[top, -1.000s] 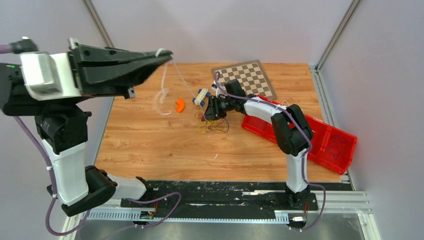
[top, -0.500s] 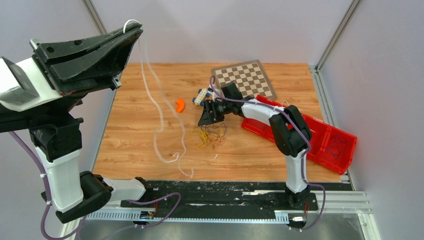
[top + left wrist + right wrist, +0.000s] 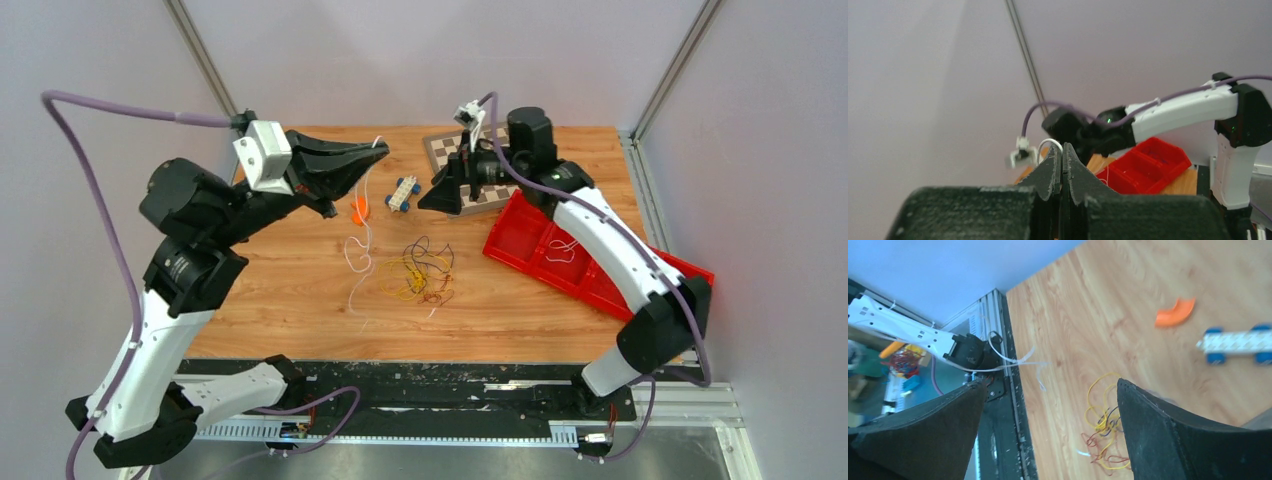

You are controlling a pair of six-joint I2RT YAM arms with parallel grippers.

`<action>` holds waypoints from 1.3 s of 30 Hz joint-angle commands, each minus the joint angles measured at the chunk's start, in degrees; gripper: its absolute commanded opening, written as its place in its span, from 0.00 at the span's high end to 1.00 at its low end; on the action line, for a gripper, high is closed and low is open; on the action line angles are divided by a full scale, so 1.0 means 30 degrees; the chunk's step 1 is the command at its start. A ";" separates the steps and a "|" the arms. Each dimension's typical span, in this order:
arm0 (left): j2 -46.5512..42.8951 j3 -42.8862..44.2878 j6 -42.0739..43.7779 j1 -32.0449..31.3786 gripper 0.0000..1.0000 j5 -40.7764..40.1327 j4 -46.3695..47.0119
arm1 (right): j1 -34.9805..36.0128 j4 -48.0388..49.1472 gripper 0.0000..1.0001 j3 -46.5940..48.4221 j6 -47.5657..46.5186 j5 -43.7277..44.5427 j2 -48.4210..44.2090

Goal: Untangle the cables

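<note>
A tangle of yellow, red and black cables (image 3: 415, 275) lies on the wooden table (image 3: 280, 300), near its middle. One white cable (image 3: 362, 235) hangs from my left gripper (image 3: 378, 150), which is shut on its top end and held high over the table's back left. The cable's lower part trails onto the wood left of the tangle. In the left wrist view the white loop (image 3: 1050, 143) pokes out beside the closed fingertips of the left gripper (image 3: 1062, 151). My right gripper (image 3: 442, 198) hovers open and holds nothing. In its wrist view the right gripper (image 3: 1050, 385) frames the tangle (image 3: 1103, 440).
An orange curved piece (image 3: 358, 208) and a small blue-wheeled block (image 3: 402, 192) lie behind the tangle. A checkerboard (image 3: 500, 150) sits at the back. A red bin (image 3: 560, 250) with compartments stands at the right, under the right arm.
My left arm swung down from high up towards the table's middle, still holding the white cable. My right gripper opened wide and rose off the tangle towards the checkerboard.
</note>
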 commanded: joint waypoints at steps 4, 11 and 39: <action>0.0368 -0.0217 -0.1362 0.0025 1.00 -0.0158 0.0464 | 0.0311 0.0479 0.00 0.1400 -0.3089 -0.0369 -0.3009; 0.1942 0.1683 -0.4497 0.0996 1.00 -0.0491 0.0300 | 0.2707 0.3428 0.00 0.0485 -0.4805 0.0951 -0.3285; 0.2989 0.1098 -1.3981 0.7597 1.00 0.0670 0.4780 | 0.4600 1.3666 0.38 0.0878 -0.0171 0.3546 0.2965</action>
